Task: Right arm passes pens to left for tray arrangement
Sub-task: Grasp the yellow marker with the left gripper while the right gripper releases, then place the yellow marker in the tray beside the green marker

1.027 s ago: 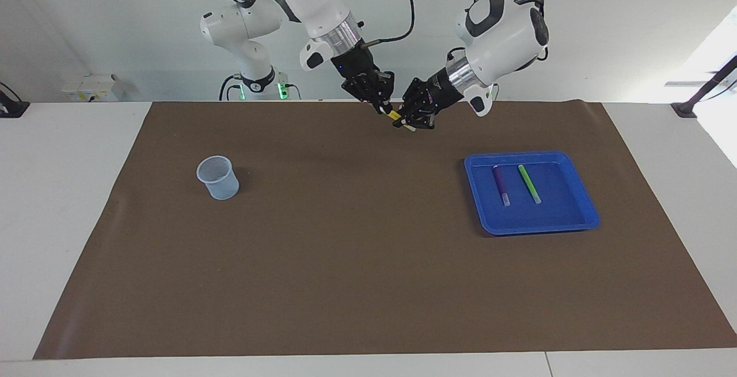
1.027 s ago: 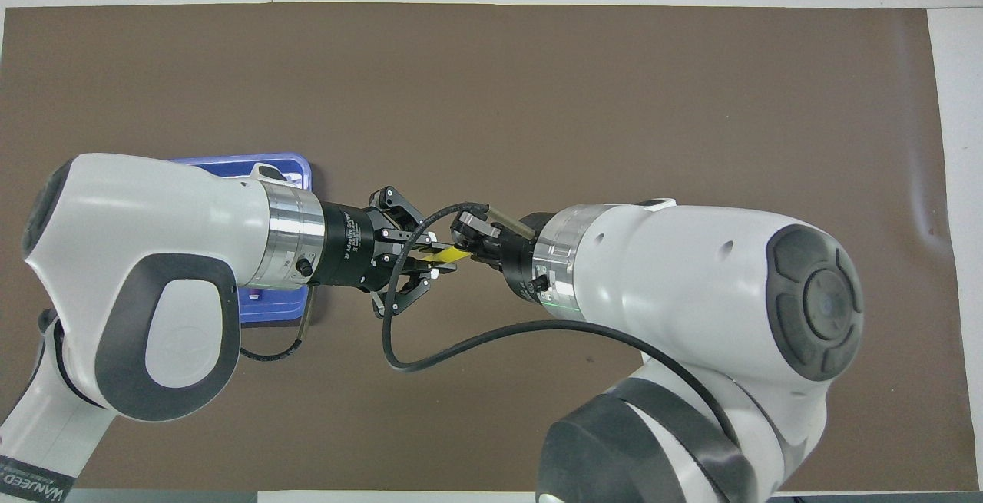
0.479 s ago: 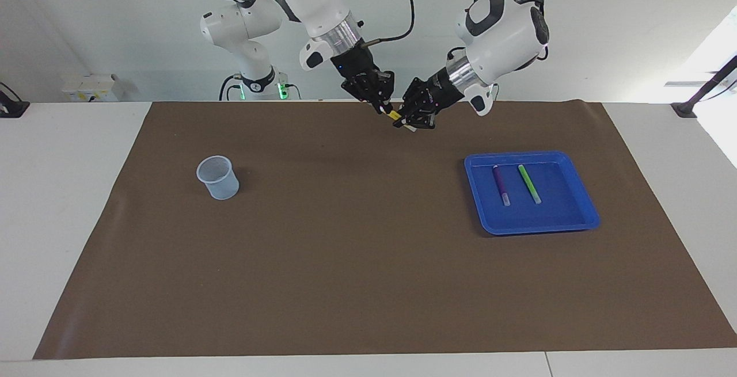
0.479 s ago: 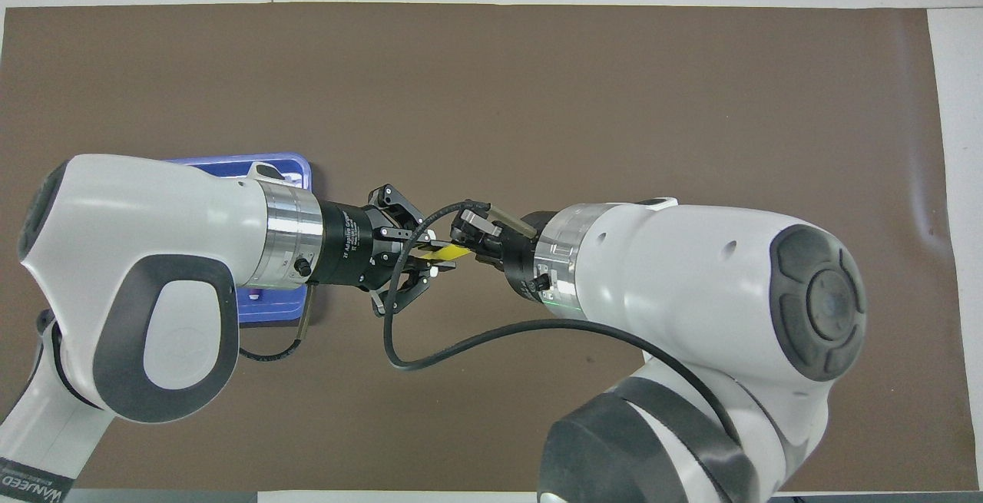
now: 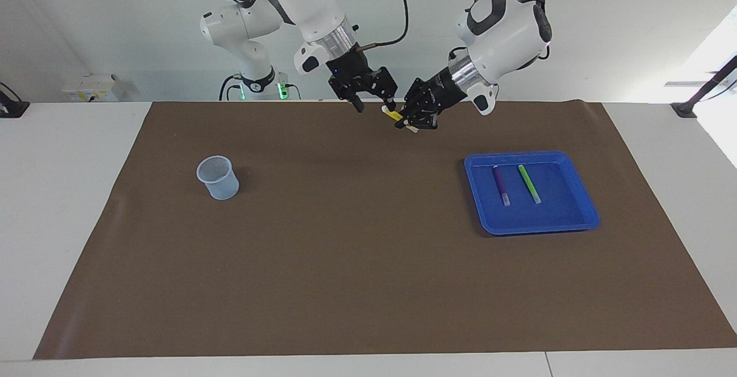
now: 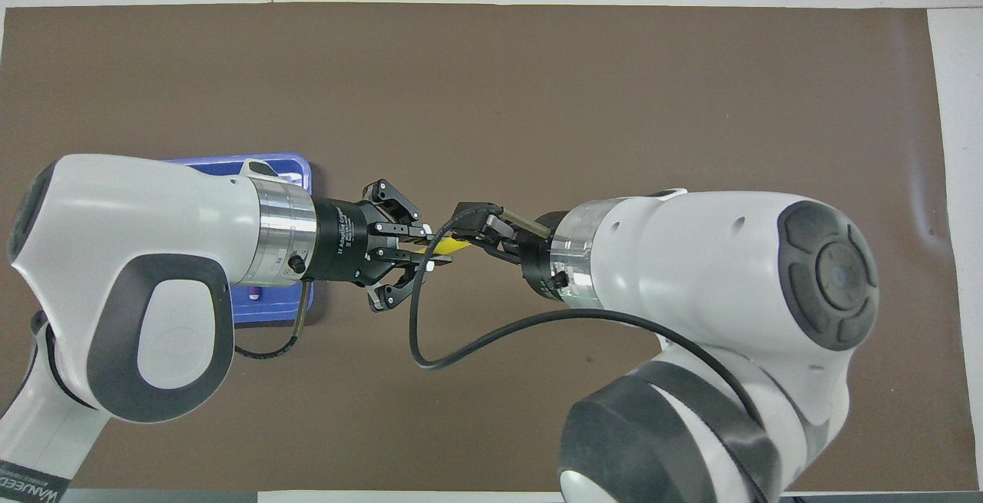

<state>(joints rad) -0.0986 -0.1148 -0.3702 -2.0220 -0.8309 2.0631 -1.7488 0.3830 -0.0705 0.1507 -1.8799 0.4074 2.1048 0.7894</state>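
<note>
Brown mat [image 5: 345,262] covering white table [image 5: 57,193]. Left gripper [image 5: 410,122] clamping yellow pen [image 5: 394,115] over mat's middle; right gripper [image 5: 374,103] gaping alongside. Purple pen [image 5: 500,184], green pen [image 5: 528,183] lying in blue tray [image 5: 578,207].

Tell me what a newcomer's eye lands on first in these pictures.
The two arms meeting in mid-air over the middle of the brown mat: the left gripper is shut on the yellow pen, and the right gripper stands open beside it. Next, the blue tray toward the left arm's end, holding the purple pen and green pen side by side.
</note>
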